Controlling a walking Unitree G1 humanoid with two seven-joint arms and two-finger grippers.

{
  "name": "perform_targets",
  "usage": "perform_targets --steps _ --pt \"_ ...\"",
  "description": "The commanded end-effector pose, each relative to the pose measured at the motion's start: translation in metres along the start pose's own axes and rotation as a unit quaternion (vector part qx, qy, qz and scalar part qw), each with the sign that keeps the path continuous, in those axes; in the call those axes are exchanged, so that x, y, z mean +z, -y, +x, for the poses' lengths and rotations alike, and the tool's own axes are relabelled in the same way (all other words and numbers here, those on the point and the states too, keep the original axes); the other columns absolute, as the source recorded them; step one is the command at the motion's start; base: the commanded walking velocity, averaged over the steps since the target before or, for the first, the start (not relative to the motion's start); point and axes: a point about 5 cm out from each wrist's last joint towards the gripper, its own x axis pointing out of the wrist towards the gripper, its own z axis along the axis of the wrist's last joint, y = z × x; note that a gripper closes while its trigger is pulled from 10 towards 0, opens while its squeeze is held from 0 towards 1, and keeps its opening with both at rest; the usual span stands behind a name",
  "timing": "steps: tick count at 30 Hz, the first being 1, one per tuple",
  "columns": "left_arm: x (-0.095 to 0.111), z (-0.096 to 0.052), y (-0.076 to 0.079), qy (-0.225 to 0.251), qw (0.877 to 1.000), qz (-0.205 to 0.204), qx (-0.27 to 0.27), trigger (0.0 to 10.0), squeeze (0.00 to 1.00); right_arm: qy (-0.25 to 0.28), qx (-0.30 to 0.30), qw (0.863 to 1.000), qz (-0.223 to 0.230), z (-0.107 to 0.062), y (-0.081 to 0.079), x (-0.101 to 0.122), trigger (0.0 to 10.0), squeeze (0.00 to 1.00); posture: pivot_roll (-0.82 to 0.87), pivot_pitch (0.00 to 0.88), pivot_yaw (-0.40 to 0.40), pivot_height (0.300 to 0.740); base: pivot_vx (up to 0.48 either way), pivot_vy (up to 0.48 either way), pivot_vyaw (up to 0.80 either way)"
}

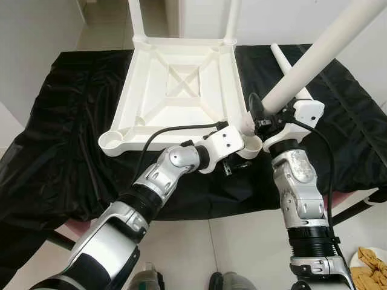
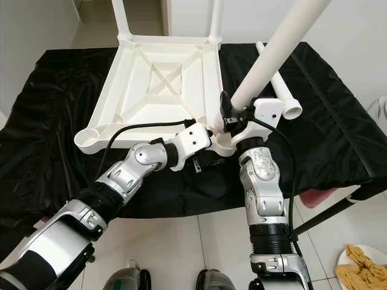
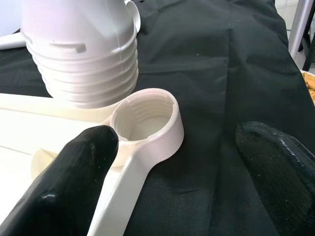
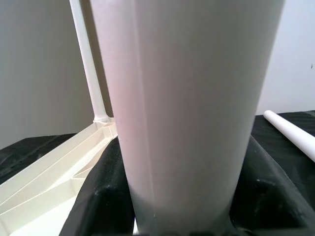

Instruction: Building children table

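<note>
So we're looking down at an upturned white plastic tabletop (image 1: pixel 181 90) lying on a black cloth (image 1: pixel 72 139) spread over a work surface, w/ two legs already standing in the far corner sockets (image 1: pixel 138 18). A loose leg (image 2: pixel 278 81) lies on the cloth to the right of the tabletop, not touching it.

Our right gripper (image 1: pixel 266 118) is clamped round a third white leg (image 1: pixel 320 51), fingers closed on the tube near its lower end; in the right wrist view the leg (image 4: pixel 187 108) sits tight between the black pads. The leg is tilted, its upper end leaning away to the right and out of the top of the picture. Its threaded bottom end (image 3: pixel 83 73) hangs just above and beside the near-right corner socket (image 3: pixel 147 123), not seated in it; the socket's inner thread is visible and open.

Our left gripper (image 1: pixel 233 163) is at that same corner, from the near side. In the left wrist view its fingers (image 3: pixel 74 172) are spread wide apart, one resting on or just over the tabletop's rib next to the socket, the other out over the cloth; nothing is held between them.

Near-left corner socket (image 1: pixel 112 142) is open too. Bottom right, by the floor tiles, there's sth yellowish (image 2: pixel 363 266), can't tell what.
</note>
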Motion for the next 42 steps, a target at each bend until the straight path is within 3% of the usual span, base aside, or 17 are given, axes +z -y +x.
perform_targets --steps 1,12,16,27,32,35,40,42 --pt "-0.003 0.002 0.001 -0.011 1.0 0.009 -0.019 10.0 0.0 0.003 0.0 1.0 -0.001 -0.001 -0.001 0.002 10.0 0.0 0.02 0.076 0.007 0.74 0.0 0.0 0.0" --pt "-0.011 0.009 0.001 -0.048 0.998 -0.024 -0.026 10.0 0.0 0.006 -0.002 1.0 -0.001 0.0 -0.002 0.003 10.0 0.0 0.02 0.077 0.015 0.74 0.0 0.0 0.0" --pt "-0.017 0.01 -0.004 -0.072 0.996 -0.046 -0.005 10.0 0.0 0.005 -0.004 1.0 -0.002 -0.001 -0.001 0.004 10.0 0.0 0.01 0.077 0.018 0.74 0.0 0.0 0.0" --pt "-0.016 0.01 -0.018 -0.066 0.994 -0.075 0.041 10.0 0.0 0.007 -0.009 1.0 -0.004 -0.002 0.0 0.005 10.0 0.0 0.0 0.075 0.025 0.74 0.0 0.0 0.0" --pt "-0.023 0.005 -0.025 -0.085 0.991 -0.087 0.058 10.0 0.0 0.006 -0.009 1.0 -0.006 -0.002 0.0 0.005 10.0 0.0 0.0 0.072 0.023 0.74 0.0 0.0 0.0" --pt "-0.025 0.004 -0.025 -0.091 0.99 -0.087 0.062 10.0 0.0 0.006 -0.008 1.0 -0.006 -0.002 0.0 0.005 10.0 0.0 0.0 0.072 0.023 0.74 0.0 0.0 0.0" --pt "-0.045 0.007 -0.007 -0.153 0.984 -0.08 0.037 10.0 0.0 0.001 -0.001 1.0 -0.001 -0.002 -0.003 0.003 10.0 0.0 0.0 0.067 0.019 0.74 0.0 0.0 0.0" --pt "-0.047 0.007 -0.005 -0.157 0.984 -0.083 0.032 10.0 0.0 0.0 0.001 1.0 0.001 -0.002 -0.004 0.003 10.0 0.0 0.0 0.068 0.019 0.74 0.0 0.0 0.0"
